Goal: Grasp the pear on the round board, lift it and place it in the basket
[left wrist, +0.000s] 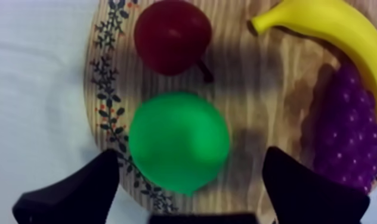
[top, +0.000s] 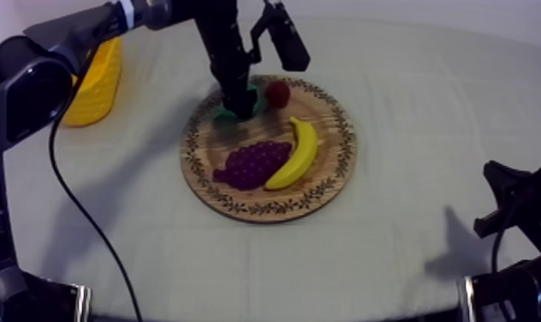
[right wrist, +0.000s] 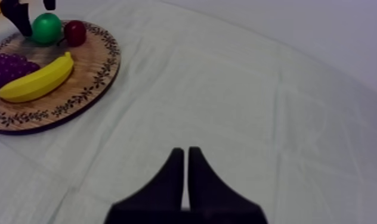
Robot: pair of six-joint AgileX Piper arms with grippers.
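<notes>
The green pear (left wrist: pixel 179 142) lies on the round wooden board (left wrist: pixel 250 89), close to its patterned rim and beside the small red fruit (left wrist: pixel 173 36). My left gripper (left wrist: pixel 191 193) hangs over the pear, open, with one black finger (left wrist: pixel 77 190) on each side of it and not touching. From above, the left gripper (top: pixel 238 101) covers most of the pear (top: pixel 252 103) at the board's far edge. The yellow basket (top: pixel 94 86) stands at the far left of the table. My right gripper (right wrist: pixel 185 173) is shut on nothing, low over the cloth at the right.
A banana (top: pixel 295 154) and a bunch of purple grapes (top: pixel 252 163) lie on the nearer half of the board (top: pixel 270 210). The red fruit (top: pixel 277 93) sits just right of the pear. Bare cloth stretches between the board and the right arm (top: pixel 514 205).
</notes>
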